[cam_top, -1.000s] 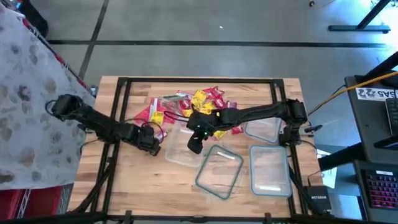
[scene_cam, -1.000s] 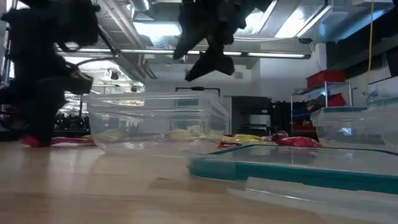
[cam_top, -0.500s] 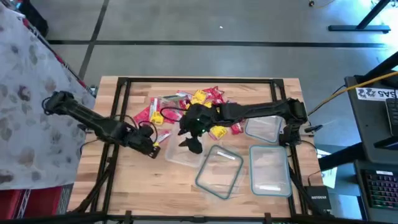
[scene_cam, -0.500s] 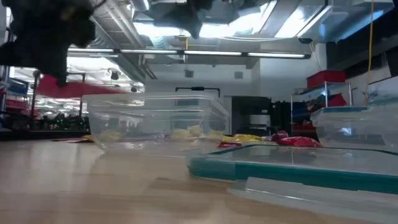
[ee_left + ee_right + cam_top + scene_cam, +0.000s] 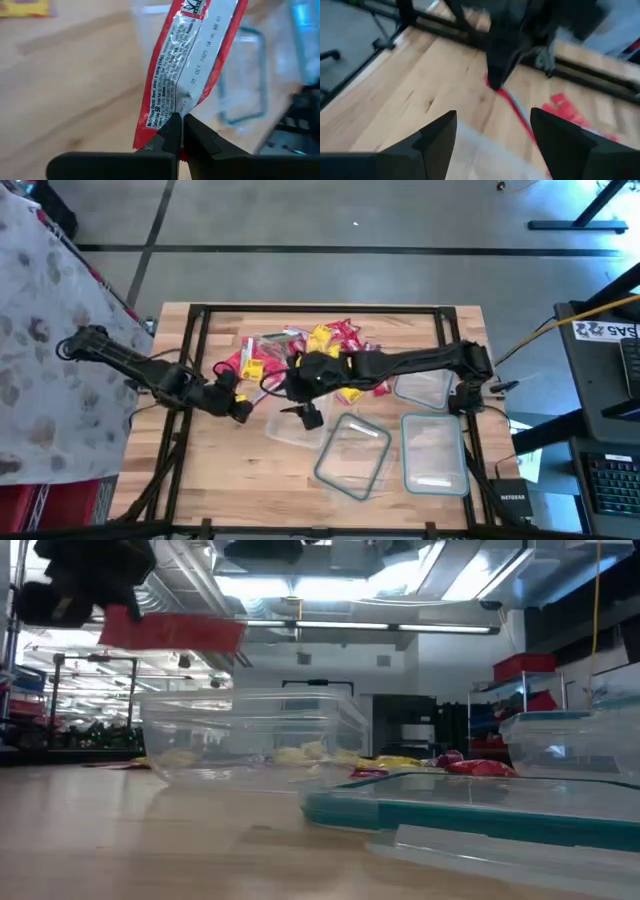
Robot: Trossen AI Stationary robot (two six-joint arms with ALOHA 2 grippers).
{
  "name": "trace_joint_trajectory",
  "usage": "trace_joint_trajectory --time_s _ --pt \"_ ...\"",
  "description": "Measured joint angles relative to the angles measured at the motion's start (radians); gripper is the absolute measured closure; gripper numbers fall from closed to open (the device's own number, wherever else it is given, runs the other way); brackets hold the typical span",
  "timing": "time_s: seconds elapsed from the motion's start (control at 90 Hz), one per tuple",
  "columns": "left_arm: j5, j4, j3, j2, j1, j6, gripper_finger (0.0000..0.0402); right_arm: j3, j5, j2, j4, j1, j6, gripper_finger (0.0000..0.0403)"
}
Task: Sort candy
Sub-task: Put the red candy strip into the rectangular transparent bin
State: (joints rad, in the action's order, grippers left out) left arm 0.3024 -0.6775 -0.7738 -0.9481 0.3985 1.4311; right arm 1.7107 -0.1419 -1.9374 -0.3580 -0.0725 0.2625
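A pile of candy (image 5: pixel 325 345) in red, yellow and clear wrappers lies at the table's far middle. My left gripper (image 5: pixel 240 409) hovers left of a clear container (image 5: pixel 290 428), shut on one red candy (image 5: pixel 200 60), which also shows high up in the low view as the red candy (image 5: pixel 170 632). My right gripper (image 5: pixel 308 416) hangs open over the same container's far part, nothing between its fingers (image 5: pixel 437 145). From its wrist view my left gripper (image 5: pixel 495 82) shows ahead with the red candy (image 5: pixel 512 107). My left gripper pinches the red wrapper's flat end (image 5: pixel 172 114) between its two fingertips. The candy is lifted clear of the table and sticks out past the fingers, roughly level in the low view.
A teal-rimmed lid (image 5: pixel 352 455) lies near the front middle, with one clear container (image 5: pixel 435 452) to its right and another (image 5: pixel 420 385) behind that one. The pile lies just beyond the working spot. Bare wood shows at the front left (image 5: pixel 230 470).
My left gripper has risen from table level with the red candy, which is now lifted clear. My right gripper has risen as well and shifted a little toward the table's left.
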Motion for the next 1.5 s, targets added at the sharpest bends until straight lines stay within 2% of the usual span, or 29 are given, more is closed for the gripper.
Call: trace_joint_trajectory --time_s 0.133,0.267,0.367,0.544,0.8,0.967,1.156,1.356,1.5 --pt "-0.003 0.089 0.000 -0.015 0.000 -0.024 0.0401 0.000 0.005 -0.038 0.036 -0.014 0.043 0.0162" --pt "-0.006 0.092 0.000 -0.023 -0.008 -0.024 0.0401 -0.002 0.031 -0.052 0.047 -0.017 0.033 0.0166" --pt "-0.007 0.097 0.000 -0.024 -0.008 -0.019 0.0401 -0.001 0.081 -0.052 0.040 -0.012 0.026 0.0186" --pt "-0.007 0.122 0.000 -0.028 -0.008 -0.018 0.0401 -0.001 0.089 -0.075 -0.021 0.000 0.005 0.0229" --pt "0.001 0.118 0.000 -0.031 -0.008 -0.022 0.0401 -0.001 0.080 -0.078 -0.005 0.001 -0.023 0.0271" --pt "0.027 0.117 0.000 -0.031 -0.008 -0.029 0.0401 -0.001 0.080 -0.078 -0.010 0.001 -0.023 0.0318" --pt "0.042 0.117 0.000 -0.031 -0.008 -0.051 0.0401 -0.001 0.070 -0.078 -0.033 0.001 -0.041 0.0394" --pt "0.106 0.113 0.000 -0.030 -0.009 -0.019 0.0397 -0.001 0.040 -0.078 -0.106 0.001 -0.106 0.0401" --pt "0.108 0.110 0.000 -0.026 -0.030 -0.010 0.0361 0.028 -0.016 -0.078 -0.226 0.013 -0.107 0.0402"
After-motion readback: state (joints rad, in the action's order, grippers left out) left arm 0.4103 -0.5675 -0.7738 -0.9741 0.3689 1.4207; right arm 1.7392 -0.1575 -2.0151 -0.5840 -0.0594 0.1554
